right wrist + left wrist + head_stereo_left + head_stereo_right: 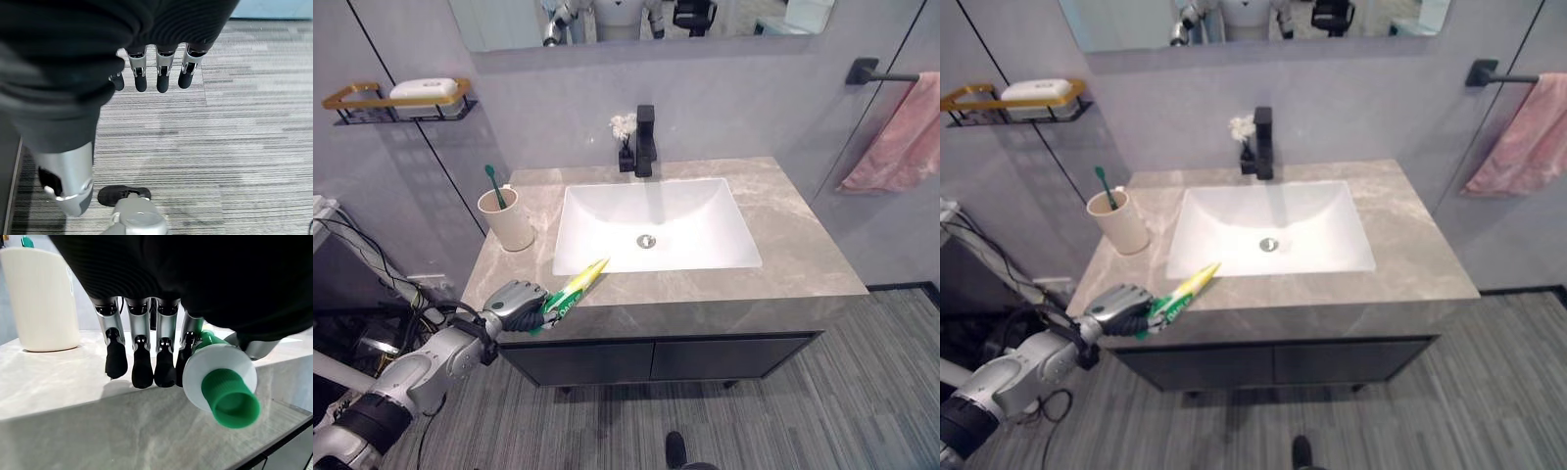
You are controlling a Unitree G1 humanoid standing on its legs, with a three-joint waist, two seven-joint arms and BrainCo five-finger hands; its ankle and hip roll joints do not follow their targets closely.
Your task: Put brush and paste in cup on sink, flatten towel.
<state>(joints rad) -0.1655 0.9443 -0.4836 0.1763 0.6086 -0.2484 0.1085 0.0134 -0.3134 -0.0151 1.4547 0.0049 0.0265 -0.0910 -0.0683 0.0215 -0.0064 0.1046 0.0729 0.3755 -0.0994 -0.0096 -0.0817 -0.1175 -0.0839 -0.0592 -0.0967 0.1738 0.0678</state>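
The green-handled toothbrush (495,185) is already seated in the beige cup (509,220) at left, the green-and-yellow toothpaste tube (572,289) is pinched by the left hand (514,302) at lower left, and the pink towel (906,137) at upper right is left unflattened.

brush (495,185) in cup (508,220), left of basin (654,227)

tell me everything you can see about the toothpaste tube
The tube is green at the cap end and yellow toward its flat tail, and looks like soft plastic. It has a ribbed green screw cap, still on, above a white shoulder. The left robot hand holds it near the cap end at the front left edge of the counter. It lies slanted, tail pointing up toward the sink, short of the cup.
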